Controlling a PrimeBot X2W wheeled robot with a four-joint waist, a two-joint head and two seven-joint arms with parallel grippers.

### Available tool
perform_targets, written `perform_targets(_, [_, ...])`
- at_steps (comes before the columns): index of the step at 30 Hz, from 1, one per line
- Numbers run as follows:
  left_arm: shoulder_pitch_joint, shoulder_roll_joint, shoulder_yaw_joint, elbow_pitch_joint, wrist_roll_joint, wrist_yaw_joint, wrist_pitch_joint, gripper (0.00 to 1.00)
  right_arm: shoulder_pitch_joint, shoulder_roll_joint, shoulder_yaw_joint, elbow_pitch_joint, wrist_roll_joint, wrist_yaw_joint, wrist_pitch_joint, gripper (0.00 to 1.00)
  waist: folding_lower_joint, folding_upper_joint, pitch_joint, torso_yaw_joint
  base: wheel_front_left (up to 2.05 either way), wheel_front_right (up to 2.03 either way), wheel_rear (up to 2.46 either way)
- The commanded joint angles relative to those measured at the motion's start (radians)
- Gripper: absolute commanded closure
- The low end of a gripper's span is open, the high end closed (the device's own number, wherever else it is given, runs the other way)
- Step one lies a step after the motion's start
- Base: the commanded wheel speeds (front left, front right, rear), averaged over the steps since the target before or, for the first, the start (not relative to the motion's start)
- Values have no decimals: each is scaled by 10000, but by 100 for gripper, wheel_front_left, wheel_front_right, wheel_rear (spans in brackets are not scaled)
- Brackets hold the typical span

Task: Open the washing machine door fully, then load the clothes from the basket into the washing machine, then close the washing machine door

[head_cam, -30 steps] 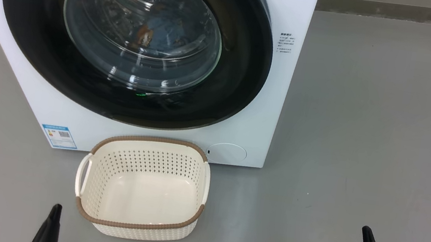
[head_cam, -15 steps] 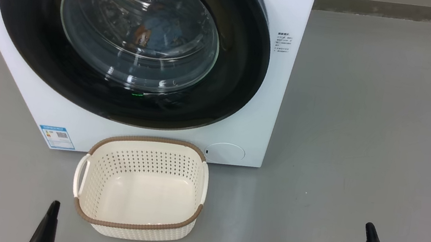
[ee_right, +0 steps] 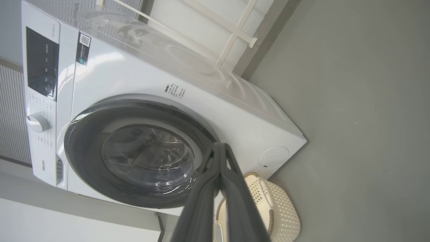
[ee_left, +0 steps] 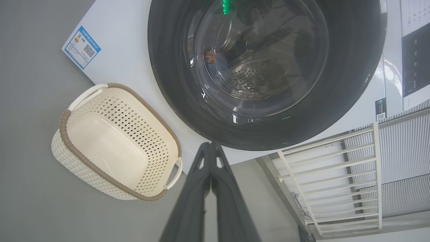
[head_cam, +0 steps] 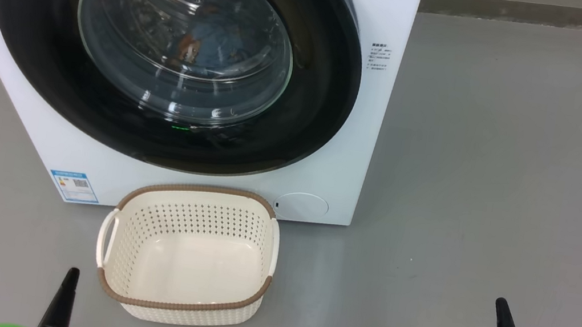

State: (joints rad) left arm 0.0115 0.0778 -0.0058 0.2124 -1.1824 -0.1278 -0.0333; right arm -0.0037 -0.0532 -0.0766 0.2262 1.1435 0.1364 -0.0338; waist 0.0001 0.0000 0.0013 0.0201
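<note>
Dimly, the clothes (head_cam: 211,43) blur behind the washing machine door (head_cam: 28,32); left fingers (ee_left: 191,201) and right fingers (ee_right: 201,201) meet, empty.

Materials and surface finish
Glossy black rim, clear glass bowl on washing machine door (head_cam: 181,49); smooth white panels on washing machine (head_cam: 57,143); matt perforated cream plastic basket (head_cam: 188,312), brown woven-look rim; matt grey floor (head_cam: 499,160).
</note>
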Motion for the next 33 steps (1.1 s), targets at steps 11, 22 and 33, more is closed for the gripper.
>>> perform_targets(11, [-656, 49, 452, -36, -1333, -22, 356, 100, -600, -126, 41, -108, 1463, -43, 385, 100, -1, 0, 5, -54, 0, 0, 0])
perform_targets(22, [-844, -2, 630, 93, -2474, -24, 685, 100, -754, -127, -30, -6, 2686, -48, 716, 100, -1, 0, 10, -108, 0, 0, 0])
perform_targets(33, [-1031, -54, 811, 222, -3609, -27, 1015, 100, -906, -126, -104, 97, 3904, -53, 1049, 100, -1, 0, 15, -161, 0, 0, 0])
